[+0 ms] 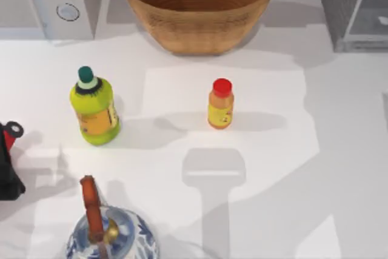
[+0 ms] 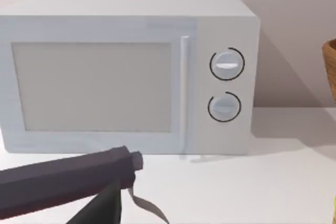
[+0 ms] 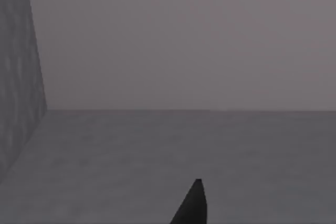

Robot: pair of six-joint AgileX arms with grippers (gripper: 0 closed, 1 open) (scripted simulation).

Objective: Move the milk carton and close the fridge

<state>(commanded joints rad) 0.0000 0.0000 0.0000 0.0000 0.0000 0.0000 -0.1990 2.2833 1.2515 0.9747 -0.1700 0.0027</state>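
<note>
A: Where is the fridge [image 1: 339,4]?

B: At the table's [image 1: 339,150] far right corner in the top view. Its dark speckled side faces the middle of the table, with a pale panel just to the right of it.

A: And the arms?

B: The left arm [image 1: 8,168] sits at the left edge of the table, near the green bottle [image 1: 94,110] and the teapot [image 1: 112,238]. The left gripper [image 2: 105,182] faces the microwave [image 2: 126,72], low over the table in front of its door.

A: Is it open or closed?

B: I cannot tell. It holds nothing that I can see.

A: The right gripper [image 3: 191,205]?

B: The right wrist view shows one dark tip of it over a grey floor, with a speckled wall [image 3: 16,77] to one side. Whether it is open or closed, I cannot tell either.

A: What else is on the table?

B: A wicker basket [image 1: 200,4] at the far edge, between the microwave and the fridge. A red-capped bottle [image 1: 220,104] stands upright near the middle, well apart from the green bottle. The teapot is at the near edge, on the left.
</note>
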